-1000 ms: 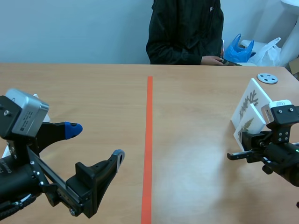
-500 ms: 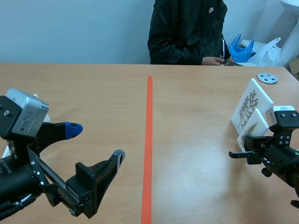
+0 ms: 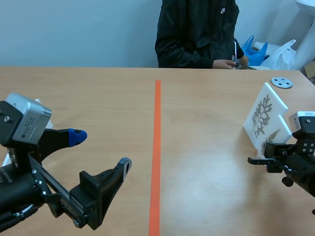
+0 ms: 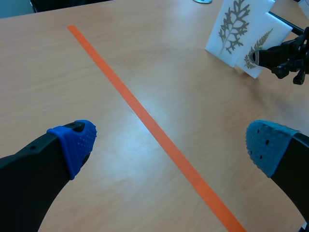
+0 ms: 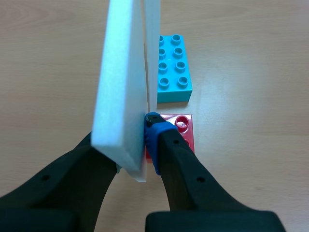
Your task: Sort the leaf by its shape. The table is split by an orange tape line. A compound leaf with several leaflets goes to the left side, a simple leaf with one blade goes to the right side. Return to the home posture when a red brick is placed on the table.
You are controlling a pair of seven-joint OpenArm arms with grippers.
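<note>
Grip looks thin: your right gripper (image 5: 124,140) is clamped on the small card (image 5: 120,72) near its lower edge only, by the red brick (image 5: 186,128), right of the tape (image 3: 156,147). Lift crooked and it could pivot, slip, or tip the big card (image 3: 263,114) just beyond. Left gripper (image 4: 169,142) gapes wide, empty.

Setting. Before you runs a light wooden table (image 3: 206,98), divided by an orange tape line (image 3: 157,123); a soft sheen lies on the wood right of the line. Behind stands a plain pale blue-grey wall (image 3: 74,29). A person (image 3: 197,34) in a dark jacket sits at the far edge, beside a blue bag (image 3: 253,51) and a white bag (image 3: 283,55).
</note>
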